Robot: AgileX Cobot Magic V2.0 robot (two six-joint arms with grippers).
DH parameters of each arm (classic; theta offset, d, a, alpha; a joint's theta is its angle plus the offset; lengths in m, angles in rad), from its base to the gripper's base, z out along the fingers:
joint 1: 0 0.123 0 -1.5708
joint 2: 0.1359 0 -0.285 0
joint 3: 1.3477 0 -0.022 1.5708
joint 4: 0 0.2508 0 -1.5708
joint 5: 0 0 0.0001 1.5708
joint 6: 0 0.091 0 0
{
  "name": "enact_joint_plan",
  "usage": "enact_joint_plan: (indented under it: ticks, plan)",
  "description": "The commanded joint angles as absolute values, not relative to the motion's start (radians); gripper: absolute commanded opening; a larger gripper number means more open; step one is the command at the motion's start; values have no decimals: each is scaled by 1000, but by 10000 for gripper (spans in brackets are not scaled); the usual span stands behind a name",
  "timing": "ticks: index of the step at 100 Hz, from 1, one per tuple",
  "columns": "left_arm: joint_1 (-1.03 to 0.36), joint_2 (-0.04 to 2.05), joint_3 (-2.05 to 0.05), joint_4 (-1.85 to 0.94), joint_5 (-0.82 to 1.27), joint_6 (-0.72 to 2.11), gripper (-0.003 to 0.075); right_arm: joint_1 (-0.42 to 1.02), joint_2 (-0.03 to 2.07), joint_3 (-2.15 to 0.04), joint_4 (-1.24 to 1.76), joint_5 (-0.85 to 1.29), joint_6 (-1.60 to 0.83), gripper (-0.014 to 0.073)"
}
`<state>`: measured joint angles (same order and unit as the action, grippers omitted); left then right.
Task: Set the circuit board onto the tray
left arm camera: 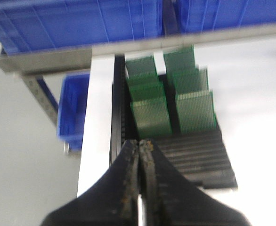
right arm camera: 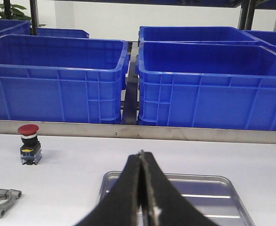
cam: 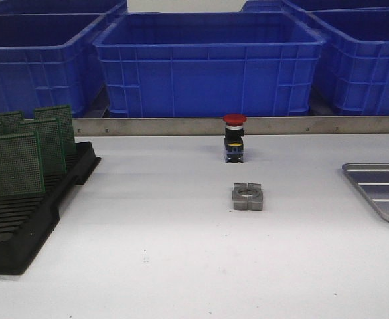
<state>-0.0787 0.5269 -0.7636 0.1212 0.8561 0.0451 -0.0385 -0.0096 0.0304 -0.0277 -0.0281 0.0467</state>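
Observation:
Several green circuit boards (cam: pixel 18 163) stand upright in a black slotted rack (cam: pixel 22 226) at the table's left; the left wrist view shows them too, circuit boards (left arm camera: pixel 150 116) in two rows. My left gripper (left arm camera: pixel 140 142) is shut and empty, its tips high above the table, well away from the boards. The silver-grey metal tray (cam: pixel 384 189) lies empty at the table's right edge. In the right wrist view my right gripper (right arm camera: pixel 141 154) is shut and empty, held over the near part of the tray (right arm camera: pixel 223 186). Neither gripper shows in the front view.
A red-capped push button (cam: pixel 234 137) stands mid-table with a grey metal clamp (cam: pixel 247 197) in front of it. Blue plastic bins (cam: pixel 208 63) line the back behind a metal rail (cam: pixel 181 125). A smaller blue bin (left arm camera: pixel 72 110) sits below the table's left edge.

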Motion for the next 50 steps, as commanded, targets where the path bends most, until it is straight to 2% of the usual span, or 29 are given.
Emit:
enact_joint_plan:
  ticks: [1, 18, 42, 50]
  plan:
    - [-74, 630, -866, 114, 881, 58, -19, -38, -27, 34, -29, -113, 48, -69]
    - [-74, 766, -941, 114, 899, 58, -19, -38, -27, 34, -29, -113, 48, -69]
    - [-74, 847, -948, 116, 899, 59, -18, -38, -27, 34, -29, -113, 48, -69]
    - [-74, 858, -948, 116, 899, 61, 10, -38, -27, 34, -29, -113, 48, -69]
